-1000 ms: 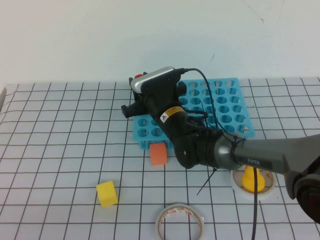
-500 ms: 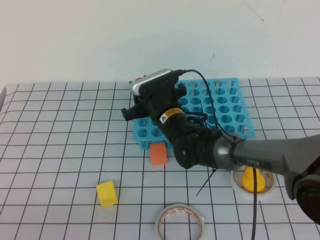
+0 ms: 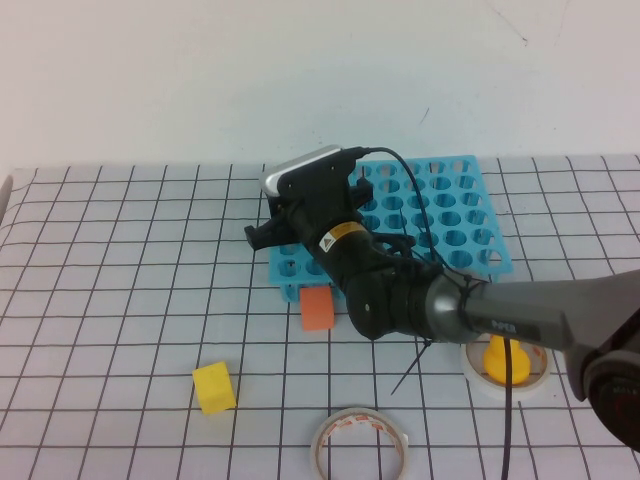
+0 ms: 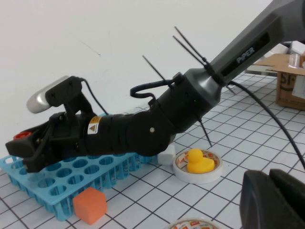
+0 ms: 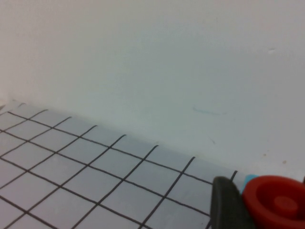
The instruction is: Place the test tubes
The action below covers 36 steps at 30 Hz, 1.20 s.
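A blue test-tube rack [image 3: 450, 215] lies at the back of the gridded table, also seen in the left wrist view [image 4: 71, 177]. My right gripper [image 3: 268, 232] hangs over the rack's left end, shut on a test tube with a red cap [image 4: 21, 136]. In the right wrist view the red cap [image 5: 279, 202] sits tight against a dark finger [image 5: 228, 205]. The tube's body below the cap is hidden by the gripper [image 4: 26, 145]. My left gripper [image 4: 274, 200] is shut and empty, low over the table's front, outside the high view.
An orange cube [image 3: 317, 309] lies just in front of the rack, a yellow cube [image 3: 214, 387] nearer the front left. A tape roll holding a yellow duck [image 3: 505, 362] sits under the right arm. Another tape roll [image 3: 358, 440] lies at the front edge. A cardboard box [image 4: 290, 86] stands off the table.
The right gripper has shifted slightly right and lower over the rack's left end with the tube. The red cap has slipped out of the high view behind the wrist.
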Motion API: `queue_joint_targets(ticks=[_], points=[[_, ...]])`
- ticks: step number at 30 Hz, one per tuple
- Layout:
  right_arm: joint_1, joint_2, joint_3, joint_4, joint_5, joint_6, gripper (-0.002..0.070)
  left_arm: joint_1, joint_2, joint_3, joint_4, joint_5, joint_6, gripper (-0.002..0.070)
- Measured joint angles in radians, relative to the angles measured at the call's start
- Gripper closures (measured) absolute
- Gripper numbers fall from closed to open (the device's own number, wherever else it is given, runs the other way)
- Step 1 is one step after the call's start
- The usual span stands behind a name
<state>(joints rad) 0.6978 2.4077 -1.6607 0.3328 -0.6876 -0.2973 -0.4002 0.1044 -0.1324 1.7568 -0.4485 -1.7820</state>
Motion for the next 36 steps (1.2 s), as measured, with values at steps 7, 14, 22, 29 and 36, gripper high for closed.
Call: queue_joint_targets(ticks=[7, 14, 22, 29, 36], points=[[0.002, 0.013, 0.0, 0.007, 0.003, 0.045, 0.0296, 0.0, 0.0, 0.0, 0.0, -0.009, 0.0, 0.0676], [0.004, -0.076, 0.06, 0.033, 0.012, 0.052, 0.0209, 0.0, 0.0, 0.0, 0.0, -0.009, 0.0, 0.0676], [0.049, -0.5, 0.387, 0.03, 0.008, 0.075, 0.0597, 0.0, 0.0, 0.0, 0.0, -0.009, 0.0, 0.0676], [0.068, -0.987, 0.719, -0.126, 0.198, 0.052, 0.0671, 0.0, 0.0, 0.0, 0.0, -0.009, 0.0, 0.0676], [0.068, -1.389, 0.942, -0.117, 0.53, -0.057, 0.0676, 0.0, 0.0, 0.0, 0.0, -0.013, 0.0, 0.0676]])
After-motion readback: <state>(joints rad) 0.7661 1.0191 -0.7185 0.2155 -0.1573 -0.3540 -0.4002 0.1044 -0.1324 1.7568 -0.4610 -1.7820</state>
